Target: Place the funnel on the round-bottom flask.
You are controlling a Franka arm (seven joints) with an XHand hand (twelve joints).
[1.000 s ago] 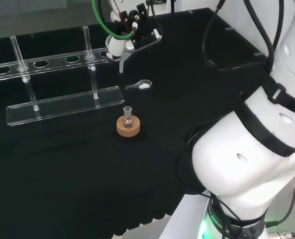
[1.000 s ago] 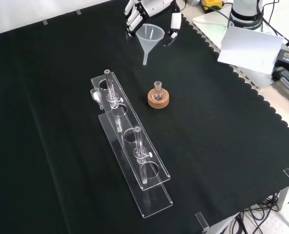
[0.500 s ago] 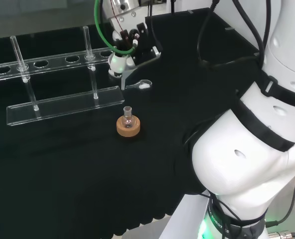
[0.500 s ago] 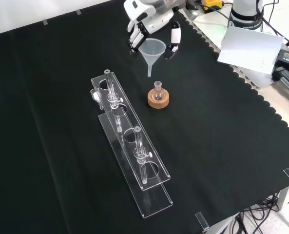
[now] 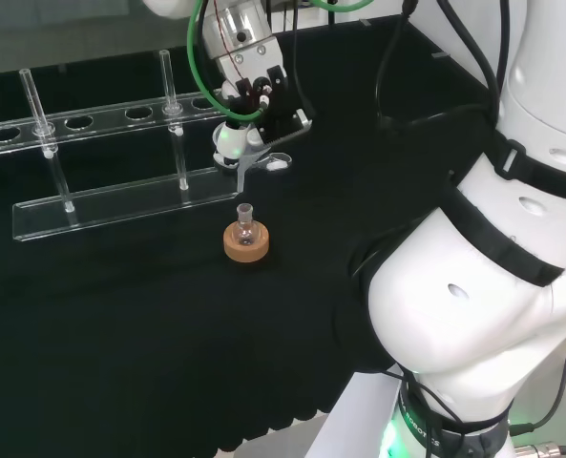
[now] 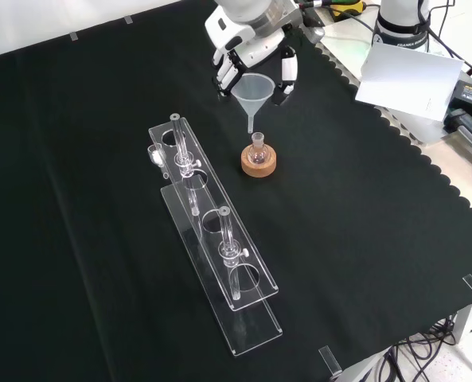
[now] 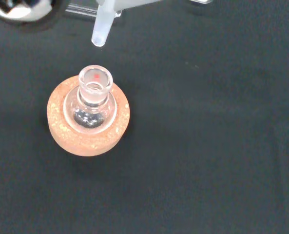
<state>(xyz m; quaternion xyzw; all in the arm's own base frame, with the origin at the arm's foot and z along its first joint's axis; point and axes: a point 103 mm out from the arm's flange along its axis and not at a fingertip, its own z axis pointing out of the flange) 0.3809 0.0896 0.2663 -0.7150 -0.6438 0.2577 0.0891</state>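
Just above the round-bottom flask [image 6: 257, 145], the funnel [image 6: 253, 89] now hangs with its stem pointing down at the flask's open neck. The hand [image 6: 247, 48] pinches the funnel's cone by its rim, fingers curled on either side. The flask sits upright in its cork ring [image 6: 259, 162] on the black worktop [image 6: 363, 231], just beside the clear tube rack [image 6: 212, 231].

Compared with a second ago, the hand has carried the funnel down and toward the flask: in the front view the stem tip was well apart from the flask, and now it sits just above the neck. In the wrist view the stem tip [image 7: 100, 36] lies close to the neck's mouth [image 7: 95, 78] but a little off its centre, not yet inside.

So the carry is nearly over, and what probably remains is a small sideways correction, then a straight lowering until the stem enters the neck and the cone rests on the flask.
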